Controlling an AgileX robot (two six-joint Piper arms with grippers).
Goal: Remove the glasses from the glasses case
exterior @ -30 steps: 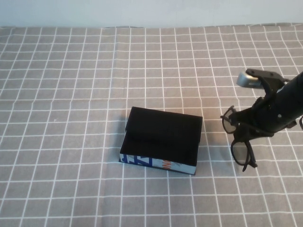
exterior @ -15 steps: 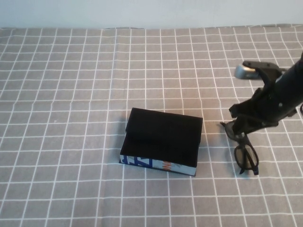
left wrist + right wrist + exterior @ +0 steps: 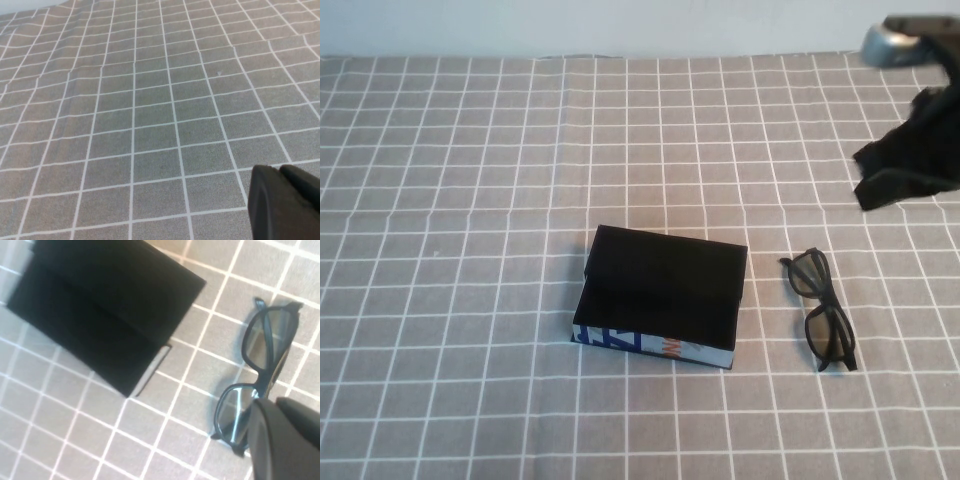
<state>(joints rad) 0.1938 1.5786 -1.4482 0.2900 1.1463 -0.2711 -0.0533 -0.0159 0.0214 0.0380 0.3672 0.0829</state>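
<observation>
The glasses case point(image 3: 660, 295) is a black box with a blue, white and orange printed front edge, lying mid-table with its flap down. It also shows in the right wrist view point(image 3: 100, 305). The black glasses point(image 3: 823, 312) lie folded on the cloth just right of the case, clear of it; they also show in the right wrist view point(image 3: 265, 355). My right gripper point(image 3: 880, 180) hangs raised above the table's right side, behind and right of the glasses, shut and empty point(image 3: 275, 405). My left gripper point(image 3: 279, 170) is shut over bare cloth, out of the high view.
A grey cloth with a white grid point(image 3: 470, 200) covers the whole table. A pale wall point(image 3: 620, 25) runs along the far edge.
My right gripper let go of the glasses, which now lie flat on the cloth beside the case. The gripper rose and drew back toward the far right.
</observation>
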